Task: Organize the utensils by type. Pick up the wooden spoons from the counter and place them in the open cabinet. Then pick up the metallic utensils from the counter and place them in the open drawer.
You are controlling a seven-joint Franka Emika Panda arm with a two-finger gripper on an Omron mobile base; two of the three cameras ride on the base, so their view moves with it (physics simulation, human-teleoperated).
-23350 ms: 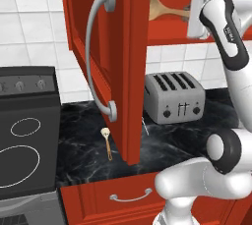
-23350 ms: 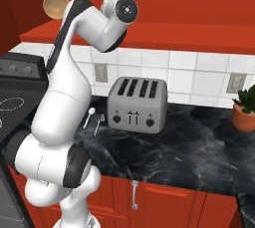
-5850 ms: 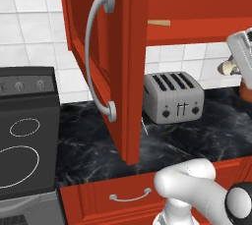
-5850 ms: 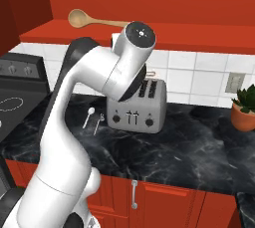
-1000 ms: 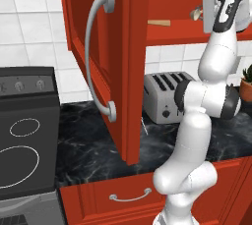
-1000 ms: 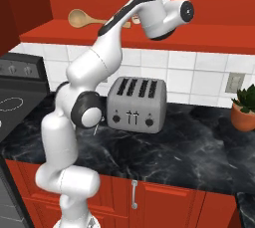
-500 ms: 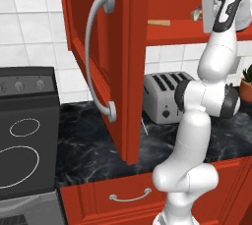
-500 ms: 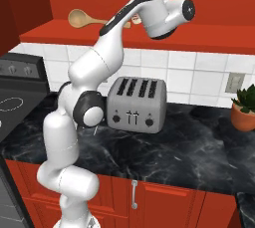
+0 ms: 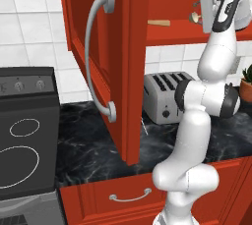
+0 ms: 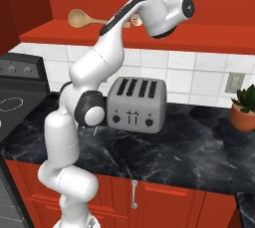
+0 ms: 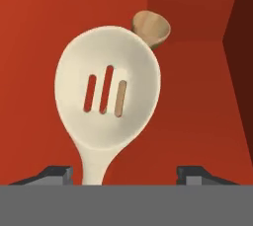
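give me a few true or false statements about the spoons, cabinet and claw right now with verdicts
1. The claw is up at the open cabinet. True.
2. The slotted spoon has three slots in its bowl. True.
3. The claw's fingers are clamped tight on the slotted spoon's handle. False: they stand wide apart, the handle near one of them.
4. The toaster sits inside the cabinet. False: it stands on the counter.
5. A second wooden spoon lies on the cabinet shelf. True.

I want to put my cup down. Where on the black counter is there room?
The counter is bare between the toaster and the potted plant, and in front of the toaster too. It is tighter left of the toaster, beside the robot arm.
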